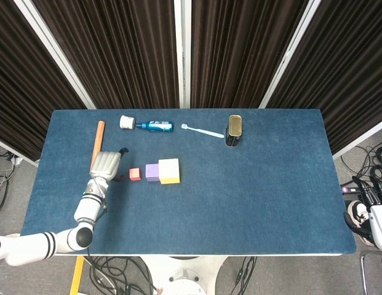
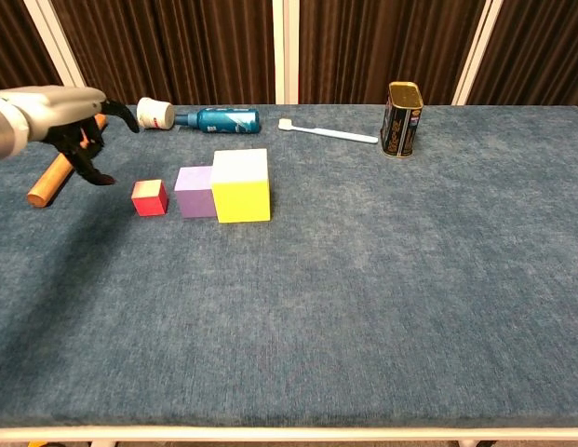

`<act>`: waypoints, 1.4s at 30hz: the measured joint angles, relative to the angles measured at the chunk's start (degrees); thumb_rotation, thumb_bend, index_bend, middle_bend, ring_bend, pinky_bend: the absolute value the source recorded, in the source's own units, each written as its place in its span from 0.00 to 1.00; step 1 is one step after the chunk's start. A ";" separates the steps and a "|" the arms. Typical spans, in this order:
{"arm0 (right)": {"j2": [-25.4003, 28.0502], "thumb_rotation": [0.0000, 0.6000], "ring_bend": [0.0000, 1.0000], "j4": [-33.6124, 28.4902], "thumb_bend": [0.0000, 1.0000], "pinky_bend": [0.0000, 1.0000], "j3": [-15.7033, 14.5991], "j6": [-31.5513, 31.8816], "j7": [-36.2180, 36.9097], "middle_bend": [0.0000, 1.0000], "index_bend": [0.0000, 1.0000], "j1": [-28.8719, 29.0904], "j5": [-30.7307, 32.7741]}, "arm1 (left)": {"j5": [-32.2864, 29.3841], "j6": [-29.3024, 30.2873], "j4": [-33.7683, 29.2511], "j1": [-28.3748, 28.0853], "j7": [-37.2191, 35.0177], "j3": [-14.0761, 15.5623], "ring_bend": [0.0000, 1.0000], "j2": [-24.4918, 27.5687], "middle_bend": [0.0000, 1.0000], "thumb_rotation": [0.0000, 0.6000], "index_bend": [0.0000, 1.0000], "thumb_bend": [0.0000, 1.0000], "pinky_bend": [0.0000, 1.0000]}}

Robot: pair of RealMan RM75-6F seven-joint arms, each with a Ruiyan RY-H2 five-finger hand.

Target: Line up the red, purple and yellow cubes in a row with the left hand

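On the blue table the small red cube (image 1: 135, 174) (image 2: 149, 196) stands just left of the purple cube (image 1: 152, 172) (image 2: 194, 191), a small gap between them. The larger yellow cube (image 1: 169, 171) (image 2: 241, 185) touches the purple one on its right. All three lie in a row. My left hand (image 1: 105, 165) (image 2: 74, 121) hovers left of the red cube, lifted clear of it, fingers apart and holding nothing. My right hand is at the right edge of the head view.
A wooden rod (image 1: 96, 147) (image 2: 56, 172) lies behind the left hand. Along the far side are a blue bottle, a white cup, a toothbrush (image 1: 202, 130) (image 2: 328, 131) and a dark tin can (image 1: 234, 130) (image 2: 402, 107).
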 measured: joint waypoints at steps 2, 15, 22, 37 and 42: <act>0.08 1.00 0.02 -0.23 0.24 0.16 0.03 0.02 -0.22 0.16 0.08 0.02 0.00 | 0.57 -0.34 2.27 0.10 -0.27 0.23 0.95 -0.51 0.92 1.00 0.25 0.17 1.00; 0.70 1.00 0.02 -1.77 0.24 0.16 0.19 -0.21 -2.01 0.16 0.08 -0.04 0.69 | 4.65 -6.74 20.23 -1.09 -5.88 -1.52 0.95 -9.27 0.92 1.00 0.25 0.06 1.00; 0.86 1.00 0.02 -2.27 0.24 0.16 0.30 -0.51 -2.61 0.16 0.08 -0.02 1.22 | 6.21 -9.52 23.17 -1.77 -8.73 -3.39 0.95 -12.18 0.92 1.00 0.25 0.06 1.00; 0.87 1.00 0.02 -2.30 0.24 0.16 0.34 -0.76 -2.74 0.16 0.08 0.02 1.41 | 6.01 -10.03 22.17 -1.90 -7.72 -4.77 0.95 -12.44 0.92 1.00 0.25 0.06 1.00; 0.93 1.00 0.02 -2.32 0.24 0.16 0.36 -0.79 -2.66 0.16 0.08 0.00 1.50 | 4.04 -10.55 21.86 -2.17 -6.08 -5.06 0.95 -12.32 0.92 1.00 0.25 0.06 1.00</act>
